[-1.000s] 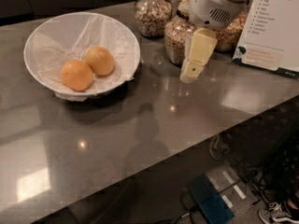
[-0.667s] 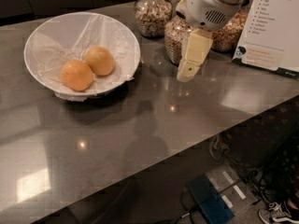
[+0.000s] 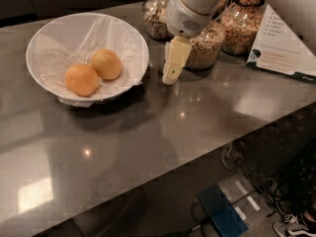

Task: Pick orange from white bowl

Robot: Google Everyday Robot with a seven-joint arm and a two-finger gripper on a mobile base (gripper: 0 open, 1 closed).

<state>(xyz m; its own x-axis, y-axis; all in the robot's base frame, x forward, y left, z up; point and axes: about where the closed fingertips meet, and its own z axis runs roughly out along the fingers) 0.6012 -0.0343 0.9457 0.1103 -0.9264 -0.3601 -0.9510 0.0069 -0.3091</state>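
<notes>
The white bowl (image 3: 47, 43) stands at the back left of the grey counter, lined with crumpled white paper. Inside lie two round fruits side by side. The paler, yellowish one is on the right. The deeper orange fruit (image 3: 82, 79) lies to its left and a little nearer. My gripper (image 3: 171, 72) hangs from the white arm just right of the bowl's rim, above the counter, pointing down. It holds nothing that I can see.
Glass jars of cereal (image 3: 205, 43) stand at the back behind the gripper. A white printed card (image 3: 281, 53) leans at the back right. The counter's front edge runs diagonally at the right, with cables and a blue box (image 3: 222, 214) on the floor below.
The gripper has moved left toward the bowl and now hangs close to its right rim. The fruits and bowl have not moved.
</notes>
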